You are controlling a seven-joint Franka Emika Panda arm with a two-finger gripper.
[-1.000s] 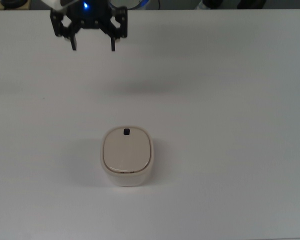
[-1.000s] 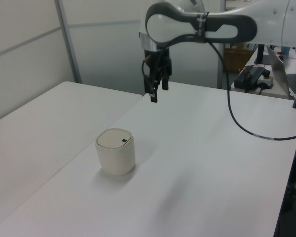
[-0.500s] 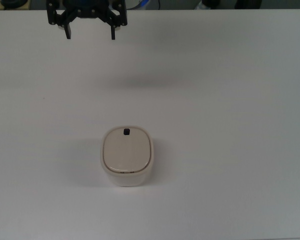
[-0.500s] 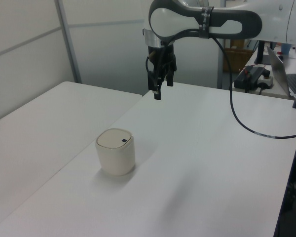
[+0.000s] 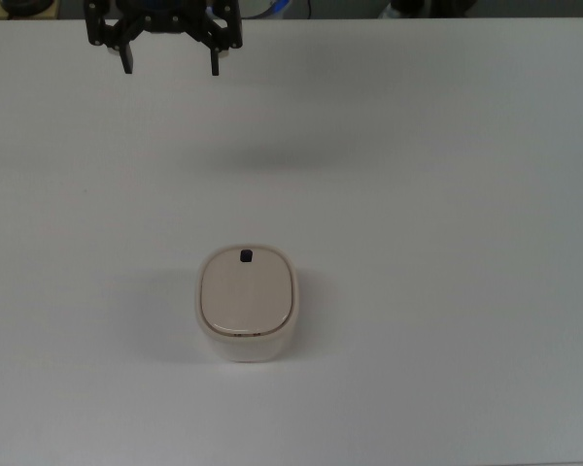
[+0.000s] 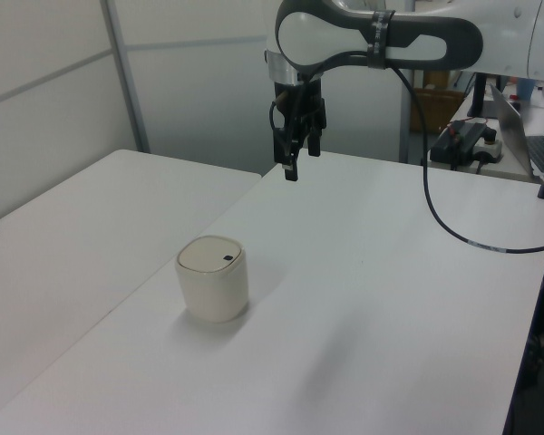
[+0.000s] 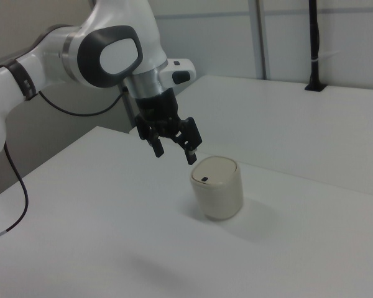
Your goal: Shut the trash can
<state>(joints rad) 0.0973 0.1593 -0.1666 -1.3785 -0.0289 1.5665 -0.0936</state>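
We see the trash can [image 5: 247,303] standing upright on the white tabletop [image 5: 447,243], a little below the middle of the top view. Its flat lid [image 5: 246,291] lies down flush on the body (no gap shows along the rim in any of the three views), and the small black button [image 5: 246,256] sits near the lid edge that faces the top of the top view.

The claw [image 5: 170,70] hangs in the air, well apart from the trash can, at the upper left of the top view. Its two black fingers [image 5: 215,64] are spread wide and nothing sits between them. In the left view the claw [image 6: 291,172] points downward above the far part of the tabletop, beyond the trash can [image 6: 212,279]. In the right view the claw [image 7: 174,155] appears just left of the trash can [image 7: 217,187] and higher; we think that closeness comes from the viewing angle.
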